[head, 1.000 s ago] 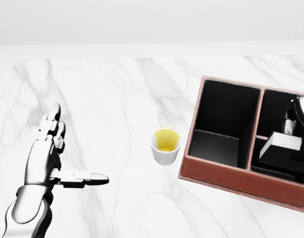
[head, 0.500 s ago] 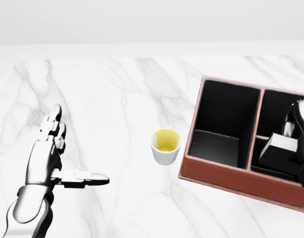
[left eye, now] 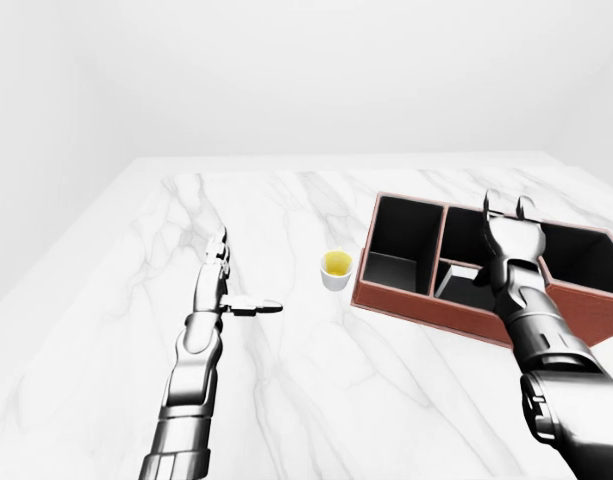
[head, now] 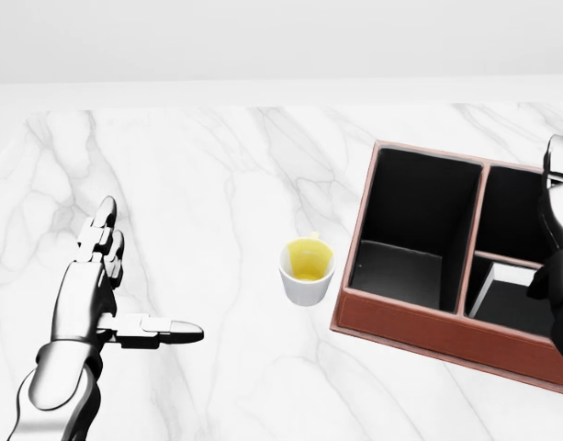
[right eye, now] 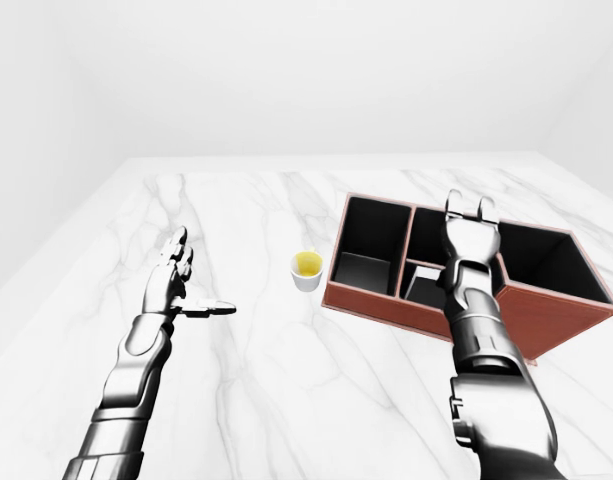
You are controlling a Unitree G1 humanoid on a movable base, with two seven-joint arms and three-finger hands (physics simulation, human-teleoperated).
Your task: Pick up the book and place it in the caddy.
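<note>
Placing step apparently done: book point(head: 488, 287) standing in caddy point(head: 419, 326) compartment just below right hand point(left eye: 511, 228), fingers spread, empty. Next: withdrawing upward, clear of caddy.

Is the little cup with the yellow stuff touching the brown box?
Apart. In the head view, a strip of bare white marble shows between the cup and the left wall of the brown caddy.

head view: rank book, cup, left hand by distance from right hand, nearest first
1. book: in the caddy, beside the right hand.
2. cup: mid-view, left of the caddy.
3. left hand: far left, open.
</note>
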